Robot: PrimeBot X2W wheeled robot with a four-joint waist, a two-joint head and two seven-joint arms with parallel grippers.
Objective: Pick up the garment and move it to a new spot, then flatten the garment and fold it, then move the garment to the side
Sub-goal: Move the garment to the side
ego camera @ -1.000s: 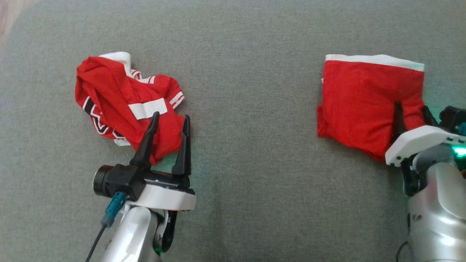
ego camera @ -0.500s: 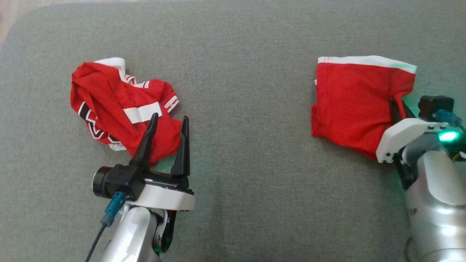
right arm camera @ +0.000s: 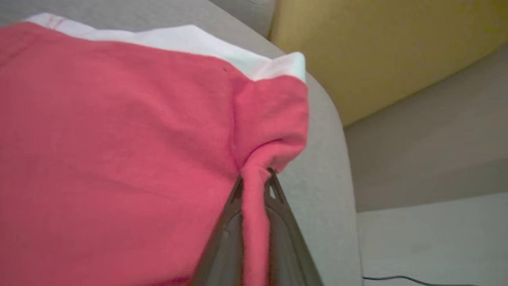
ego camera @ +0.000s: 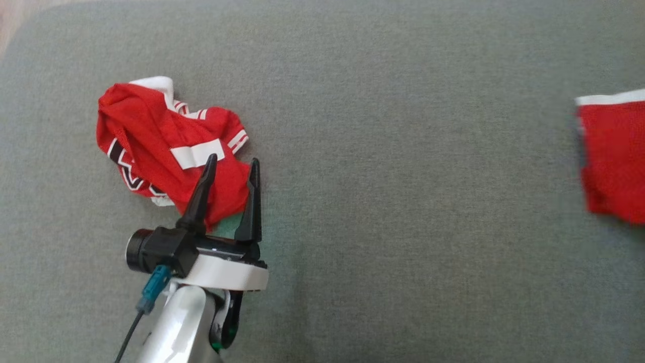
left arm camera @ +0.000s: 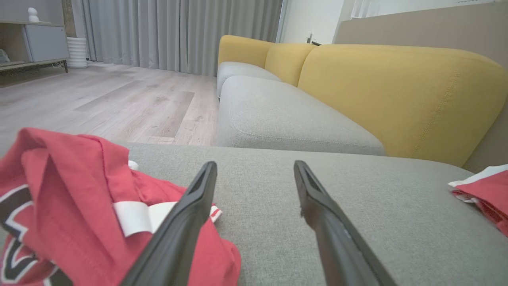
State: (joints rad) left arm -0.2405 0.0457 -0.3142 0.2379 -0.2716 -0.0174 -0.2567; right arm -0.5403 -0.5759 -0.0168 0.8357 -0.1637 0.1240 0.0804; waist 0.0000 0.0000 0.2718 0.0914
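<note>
**A:** What is the right gripper doing?

**B:** In the right wrist view, the right gripper [right arm camera: 254, 176] is clenched at the lower middle of the frame. Its two dark fingers pinch a ridge of red cloth that runs down between them.

**A:** Which cloth?

**B:** The folded red garment [right arm camera: 119, 139]. From the pinch it spreads up and to the left across the left half of the frame, with a white band along its top edge. The gripped corner puckers toward the fingertips.

**A:** And in the head view?

**B:** It lies at the right edge, cut off by the frame and slightly blurred, on the grey cushion [ego camera: 403, 201].

**A:** The other arm?

**B:** The left gripper [ego camera: 233, 160], at the lower left, is spread wide and holds nothing. One finger overlaps the lower edge of a crumpled jersey [ego camera: 151, 136], and the other stands just beside it. I cannot tell whether either finger touches it. The jersey is well apart from the folded garment.

**A:** Anything beyond?

**B:** A yellow backrest [right arm camera: 377, 47], at the upper right of the right wrist view.
</note>
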